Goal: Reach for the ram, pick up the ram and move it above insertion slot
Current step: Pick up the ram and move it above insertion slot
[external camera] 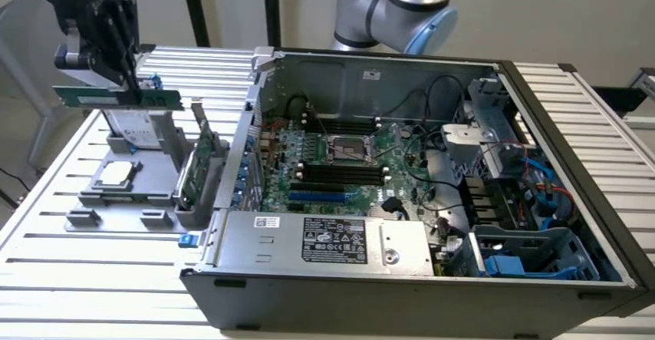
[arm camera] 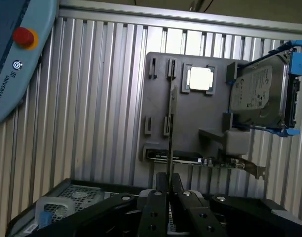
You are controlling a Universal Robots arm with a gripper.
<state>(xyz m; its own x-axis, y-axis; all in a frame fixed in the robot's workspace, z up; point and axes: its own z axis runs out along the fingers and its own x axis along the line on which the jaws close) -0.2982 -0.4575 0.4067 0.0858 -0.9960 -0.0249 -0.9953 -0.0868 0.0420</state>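
Observation:
The ram (external camera: 118, 97) is a thin green stick with a white label. It hangs level in the air at the exterior view's upper left, above the grey parts holder (external camera: 123, 198). My gripper (external camera: 131, 85) is shut on its top edge, gripping near the middle. In the wrist view the ram (arm camera: 169, 128) shows edge-on as a thin line running out from between my fingers (arm camera: 161, 185), over the holder (arm camera: 190, 123). The black memory slots (external camera: 343, 175) lie on the motherboard inside the open computer case (external camera: 409, 278), well off toward the exterior view's right of the ram.
On the holder rest a silver hard drive (external camera: 138, 129) in a blue bracket, a processor chip (external camera: 116, 173) and an upright green expansion card (external camera: 205, 163). The case wall (external camera: 245, 148) stands between holder and motherboard. A teach pendant with a red button (arm camera: 23, 36) lies on the slatted table.

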